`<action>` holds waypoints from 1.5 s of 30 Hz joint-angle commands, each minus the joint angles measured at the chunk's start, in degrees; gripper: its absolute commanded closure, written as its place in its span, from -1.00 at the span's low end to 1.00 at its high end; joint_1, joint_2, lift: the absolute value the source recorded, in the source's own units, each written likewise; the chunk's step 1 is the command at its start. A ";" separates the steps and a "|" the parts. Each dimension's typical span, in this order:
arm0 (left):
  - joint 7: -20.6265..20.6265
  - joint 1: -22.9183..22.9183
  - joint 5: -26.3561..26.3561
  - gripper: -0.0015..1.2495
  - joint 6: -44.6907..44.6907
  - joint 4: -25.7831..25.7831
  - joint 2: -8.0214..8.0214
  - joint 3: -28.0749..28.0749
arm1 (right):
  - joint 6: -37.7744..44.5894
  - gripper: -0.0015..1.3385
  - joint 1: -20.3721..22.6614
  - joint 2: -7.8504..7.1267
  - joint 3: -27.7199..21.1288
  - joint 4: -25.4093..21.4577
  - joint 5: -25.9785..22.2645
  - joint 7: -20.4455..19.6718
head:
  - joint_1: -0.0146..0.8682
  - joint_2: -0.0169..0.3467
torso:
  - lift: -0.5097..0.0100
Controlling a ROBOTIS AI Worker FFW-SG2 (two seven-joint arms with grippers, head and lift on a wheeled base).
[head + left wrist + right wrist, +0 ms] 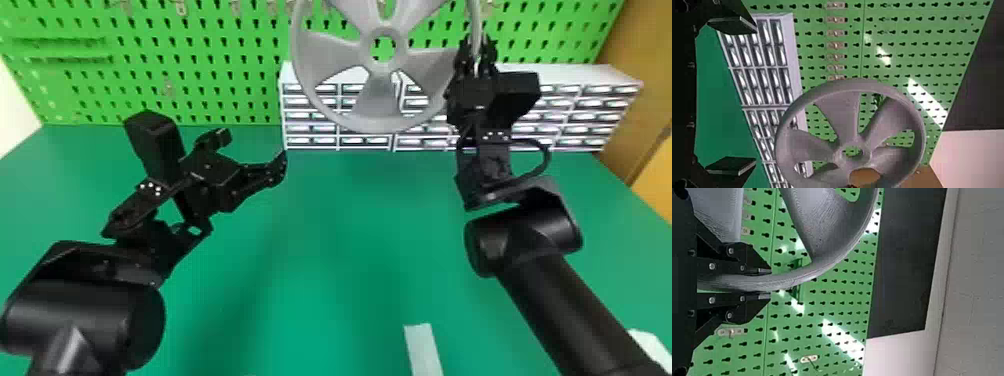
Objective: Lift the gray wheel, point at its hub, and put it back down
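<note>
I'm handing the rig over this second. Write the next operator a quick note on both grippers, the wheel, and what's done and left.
Right gripper: shut on the wheel's rim.
Left gripper: open, empty, over the table.
Wheel: held up in front of the pegboard and drawers.
Done: lift.
Left: setting it down. Left gripper is clear of the hub; I can't confirm whether pointing is done.

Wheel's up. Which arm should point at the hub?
Left, I'd say: the left gripper is open and empty, left of the gray wheel. The right gripper is clamped on its rim.
</note>
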 commanded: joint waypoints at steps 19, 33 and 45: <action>-4.86 0.18 0.96 0.38 2.74 -3.78 0.58 0.99 | -0.55 0.85 -0.29 -1.16 2.02 0.26 -1.20 0.03 | 0.60 -0.65 | 0.62; -1.08 1.85 3.33 0.95 2.74 -4.22 0.32 -0.60 | -0.20 0.85 -0.02 -1.16 2.20 0.35 -1.20 0.03 | 0.60 -0.65 | 0.62; -0.55 1.15 3.86 0.96 2.74 -4.22 0.58 -1.83 | 0.06 0.85 -0.20 -1.16 2.02 0.35 0.21 0.03 | 0.60 -0.65 | 0.62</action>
